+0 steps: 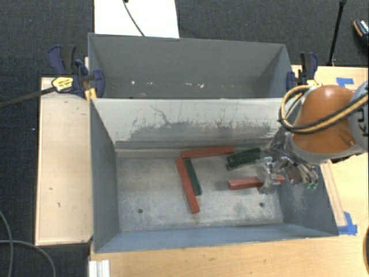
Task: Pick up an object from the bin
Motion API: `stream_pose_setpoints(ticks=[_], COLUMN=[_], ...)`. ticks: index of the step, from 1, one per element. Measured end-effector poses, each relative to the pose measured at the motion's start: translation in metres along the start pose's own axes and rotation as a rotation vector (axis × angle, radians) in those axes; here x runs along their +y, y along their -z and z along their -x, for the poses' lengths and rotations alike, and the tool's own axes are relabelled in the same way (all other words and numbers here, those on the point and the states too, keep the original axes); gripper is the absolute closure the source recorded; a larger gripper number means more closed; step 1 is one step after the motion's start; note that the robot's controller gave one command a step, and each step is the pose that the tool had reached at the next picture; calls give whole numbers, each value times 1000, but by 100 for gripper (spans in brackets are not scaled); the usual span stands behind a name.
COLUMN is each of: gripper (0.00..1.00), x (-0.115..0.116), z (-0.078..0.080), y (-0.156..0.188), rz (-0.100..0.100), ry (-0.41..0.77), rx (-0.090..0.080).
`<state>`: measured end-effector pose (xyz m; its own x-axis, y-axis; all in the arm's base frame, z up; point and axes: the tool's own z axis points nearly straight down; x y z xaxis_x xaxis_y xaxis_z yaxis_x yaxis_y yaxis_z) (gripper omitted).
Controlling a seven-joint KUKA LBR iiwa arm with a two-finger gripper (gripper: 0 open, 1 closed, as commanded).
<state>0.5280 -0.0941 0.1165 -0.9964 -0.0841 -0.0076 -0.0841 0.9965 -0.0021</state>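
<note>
Reaching in from the right, the arm with its orange cover hangs over the right side of the grey metal bin. Its gripper is low over the floor there. The thing nearest to it is a long red block, which lies flat and runs roughly left to right on the right half of the floor. The block's right-hand part is under the gripper, and red shows on both sides. Whether the gripper is spread or closed, and whether it has any grasp on the block, I cannot tell (the wrist hardware crowds that spot).

Of the other things, the biggest are two long red pieces. A long red bar lies along the foot of the back wall, and a slanted red bar runs from the first bar's left end down toward the front, so the two make a corner. A dark green bar lies just beside the slanted one, on its right, touching or nearly so. A dark green block sits by the right end of the long red bar, just behind the red block and near the gripper's left; it is the closest neighbour, though apart from both.

Counted: three red pieces (all about the same length) and two dark green ones, five things in all, none heaped.
</note>
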Motion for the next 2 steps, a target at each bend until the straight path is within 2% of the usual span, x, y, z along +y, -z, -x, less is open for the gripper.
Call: stream_pose_setpoints(ticks=[2], gripper=[100], x=[0], z=[4], y=[73], rz=[0], ry=[-2], rx=[1])
